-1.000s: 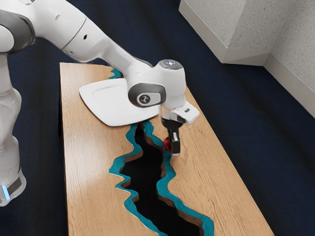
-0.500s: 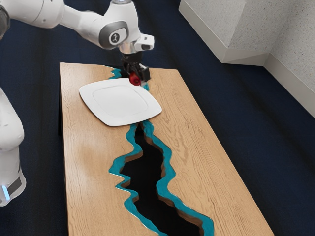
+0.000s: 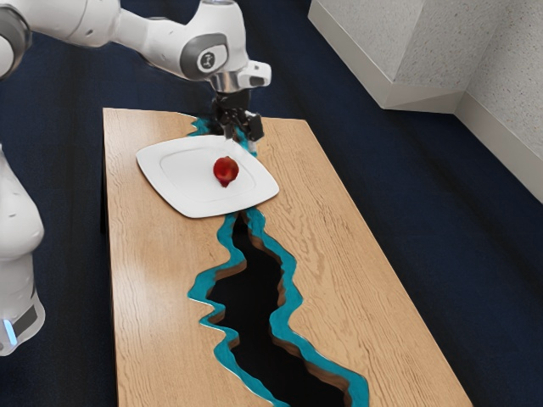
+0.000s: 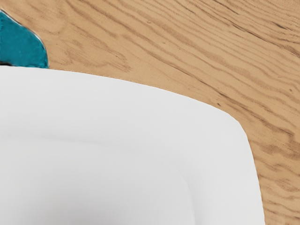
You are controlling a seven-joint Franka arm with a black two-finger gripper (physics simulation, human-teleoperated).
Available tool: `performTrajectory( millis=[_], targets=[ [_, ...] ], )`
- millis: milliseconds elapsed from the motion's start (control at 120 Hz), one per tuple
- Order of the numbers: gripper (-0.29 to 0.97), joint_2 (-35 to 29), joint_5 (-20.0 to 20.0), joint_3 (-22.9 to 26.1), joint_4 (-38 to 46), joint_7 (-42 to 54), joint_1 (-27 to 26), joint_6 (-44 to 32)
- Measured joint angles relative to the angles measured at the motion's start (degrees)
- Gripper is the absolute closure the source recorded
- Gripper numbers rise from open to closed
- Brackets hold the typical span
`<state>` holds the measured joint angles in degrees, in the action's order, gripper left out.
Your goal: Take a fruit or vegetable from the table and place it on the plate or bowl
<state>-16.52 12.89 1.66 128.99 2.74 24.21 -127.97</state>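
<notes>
A small red fruit (image 3: 226, 170) lies on the white square plate (image 3: 174, 165), toward its right side in the exterior view. My gripper (image 3: 240, 133) hangs above the plate's far right edge, open, with nothing between its fingers and clear of the fruit. In the wrist view a rounded corner of the plate (image 4: 117, 154) spreads under the hand, with wood grain beyond it.
The wooden table (image 3: 356, 254) has a jagged teal-edged gap (image 3: 254, 297) running from the plate toward the near end. A sliver of that teal edge (image 4: 21, 47) lies beside the plate's corner. Dark blue floor surrounds the table; a pale wall base (image 3: 407, 59) stands far right.
The gripper carried the red fruit from mid-table up to the plate's far edge, then let go. The fruit now rests on the plate and the fingers stand apart.
</notes>
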Motion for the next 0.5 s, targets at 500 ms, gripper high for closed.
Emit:
performTrajectory(
  millis=[500],
  targets=[
    [0.00, 20.1, -0.4, 12.7, -40.9, -59.2, -22.0, 22.3]
  ],
)
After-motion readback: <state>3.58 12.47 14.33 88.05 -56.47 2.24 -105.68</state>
